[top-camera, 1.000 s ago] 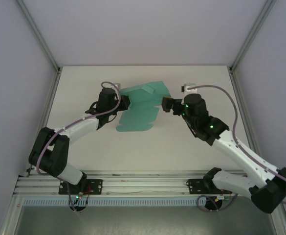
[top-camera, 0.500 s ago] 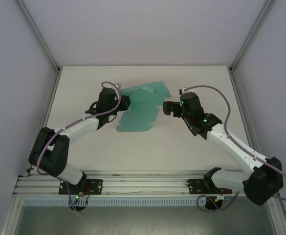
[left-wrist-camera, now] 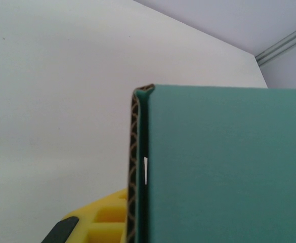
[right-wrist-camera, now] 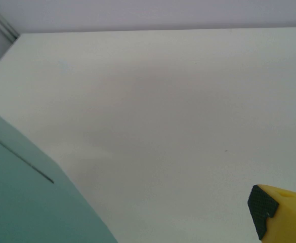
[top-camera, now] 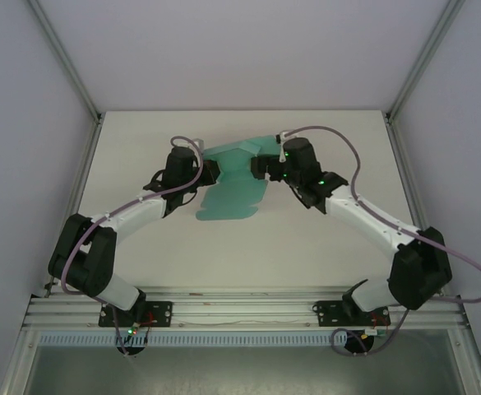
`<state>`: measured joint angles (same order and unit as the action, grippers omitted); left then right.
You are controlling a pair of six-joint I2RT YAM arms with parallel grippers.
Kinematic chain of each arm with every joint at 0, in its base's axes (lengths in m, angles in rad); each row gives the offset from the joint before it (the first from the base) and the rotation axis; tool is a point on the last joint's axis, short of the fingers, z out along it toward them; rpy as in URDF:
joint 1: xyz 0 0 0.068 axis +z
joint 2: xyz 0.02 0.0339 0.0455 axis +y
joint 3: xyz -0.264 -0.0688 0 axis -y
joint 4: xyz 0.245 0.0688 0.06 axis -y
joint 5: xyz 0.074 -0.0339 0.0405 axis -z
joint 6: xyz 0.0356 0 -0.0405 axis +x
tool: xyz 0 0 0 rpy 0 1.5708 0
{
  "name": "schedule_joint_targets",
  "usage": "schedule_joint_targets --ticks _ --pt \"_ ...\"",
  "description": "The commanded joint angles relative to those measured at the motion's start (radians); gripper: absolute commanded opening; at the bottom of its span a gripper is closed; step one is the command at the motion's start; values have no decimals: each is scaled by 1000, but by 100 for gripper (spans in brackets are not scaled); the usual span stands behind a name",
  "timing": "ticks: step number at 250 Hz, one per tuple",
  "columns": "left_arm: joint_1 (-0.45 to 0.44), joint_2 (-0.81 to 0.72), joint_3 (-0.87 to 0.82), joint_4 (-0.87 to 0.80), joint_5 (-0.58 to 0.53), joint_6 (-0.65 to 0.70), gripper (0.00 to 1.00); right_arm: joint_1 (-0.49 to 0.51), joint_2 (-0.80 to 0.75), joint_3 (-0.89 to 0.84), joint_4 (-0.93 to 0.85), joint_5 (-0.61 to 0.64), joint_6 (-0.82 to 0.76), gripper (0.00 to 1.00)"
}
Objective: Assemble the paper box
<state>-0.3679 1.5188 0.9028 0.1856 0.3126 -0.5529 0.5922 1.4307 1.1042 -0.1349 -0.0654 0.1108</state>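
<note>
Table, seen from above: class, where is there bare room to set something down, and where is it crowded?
Bare: the wide patch of table between the two arms, from the box to the near rail; also the far-left and far-right corners. Crowded: mid-far, where the left gripper and right gripper meet the box.

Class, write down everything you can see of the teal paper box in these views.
The paper box is not yet a box: it is a teal-green sheet of corrugated cardboard, partly folded, with rounded flaps, over the far middle of the white table. Close up in the left wrist view, its cut edge looks wavy and corrugated. The left gripper is shut on its left side. The open right gripper sits at its right side, contact unclear.
</note>
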Motion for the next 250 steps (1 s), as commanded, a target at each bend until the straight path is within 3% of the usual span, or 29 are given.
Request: schedule_joint_targets --ticks 1,39,70,115,174,207,224,250 --pt "-13 -8 47 29 29 -37 0 69 65 38 47 196 -53 100" --pt "-15 -17 58 14 -2 -68 0 130 142 35 131 544 -23 100" --pt "-14 -25 62 0 -19 -73 0 165 171 45 158 692 -62 100" --pt "-13 -15 62 -24 -50 -54 0 164 56 -1 135 603 -56 100" --pt "-4 -3 46 -54 -69 -6 0 156 -252 -144 28 247 -94 100" --pt "-2 -5 33 -36 -48 32 0 139 -402 -182 -9 205 -33 100" --pt "-3 -6 30 -31 -30 55 0 80 -458 -172 -51 189 21 100" --pt "-2 -7 33 -36 -4 90 0 -96 -490 -130 -120 77 97 98"
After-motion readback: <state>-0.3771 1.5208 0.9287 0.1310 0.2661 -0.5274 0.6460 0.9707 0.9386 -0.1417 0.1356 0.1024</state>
